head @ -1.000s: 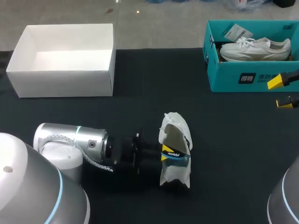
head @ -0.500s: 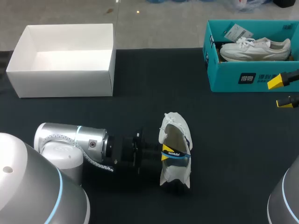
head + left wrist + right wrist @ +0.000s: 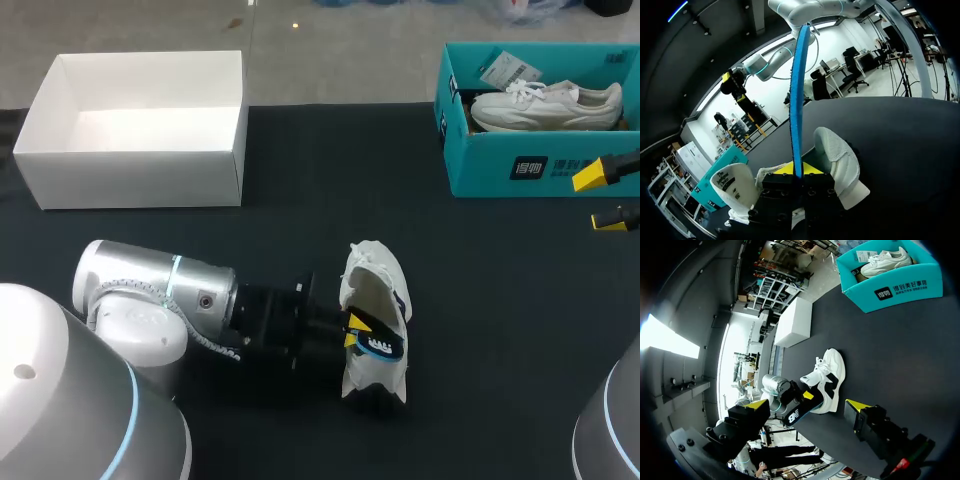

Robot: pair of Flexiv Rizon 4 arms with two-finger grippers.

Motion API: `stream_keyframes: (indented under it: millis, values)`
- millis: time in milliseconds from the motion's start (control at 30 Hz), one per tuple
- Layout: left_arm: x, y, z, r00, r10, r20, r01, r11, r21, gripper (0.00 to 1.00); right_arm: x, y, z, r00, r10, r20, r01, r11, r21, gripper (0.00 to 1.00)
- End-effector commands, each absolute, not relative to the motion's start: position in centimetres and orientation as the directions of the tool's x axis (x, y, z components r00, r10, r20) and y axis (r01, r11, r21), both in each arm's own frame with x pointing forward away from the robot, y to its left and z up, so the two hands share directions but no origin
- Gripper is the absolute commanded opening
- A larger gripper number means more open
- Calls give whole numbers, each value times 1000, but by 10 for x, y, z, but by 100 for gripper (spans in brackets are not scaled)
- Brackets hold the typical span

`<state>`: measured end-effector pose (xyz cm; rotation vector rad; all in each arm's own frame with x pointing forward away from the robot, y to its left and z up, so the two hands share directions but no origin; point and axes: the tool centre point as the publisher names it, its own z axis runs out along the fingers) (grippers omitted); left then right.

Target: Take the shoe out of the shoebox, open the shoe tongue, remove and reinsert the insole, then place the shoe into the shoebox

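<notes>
White mesh sneaker [image 3: 372,270] sits against our left gripper [image 3: 352,333], which pinches its thin, flat blue insole [image 3: 797,100] edge-on; our right gripper [image 3: 600,197] is spread, well apart.

A shoe [image 3: 376,290] lies front and centre on your counter [image 3: 500,310], your left tool [image 3: 352,330] just left of it, clamped on the insole [image 3: 382,346]. An open box [image 3: 140,130] sits back left; the shoebox [image 3: 530,165], back right, holds another shoe [image 3: 545,105].
</notes>
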<state>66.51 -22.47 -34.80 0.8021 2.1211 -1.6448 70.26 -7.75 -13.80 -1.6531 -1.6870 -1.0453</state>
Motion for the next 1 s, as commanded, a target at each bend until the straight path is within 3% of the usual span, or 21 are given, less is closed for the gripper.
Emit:
stream_keyframes:
  millis: [33,400,467,567,867,1000]
  values:
    - [675,-233,-361,-784,250,-569,616,192,-764,0,702,-77,-139,-90,559,825,987,-60,149,100]
    - [679,-234,-368,-814,207,-543,577,170,-799,0,702,-77,-139,-90,559,825,987,-60,149,100]
    - [676,-234,-365,-817,201,-540,571,161,-805,45,702,-77,-139,-90,559,825,987,-60,149,100]
    - [671,-233,-357,-814,194,-547,576,148,-804,49,702,-77,-139,-90,559,825,987,-60,149,100]
    - [656,-230,-333,-791,194,-580,606,125,-786,38,702,-77,-139,-90,559,825,987,-60,149,100]
    - [656,-230,-329,-785,193,-589,614,118,-780,28,702,-77,-139,-90,559,825,987,-60,149,100]
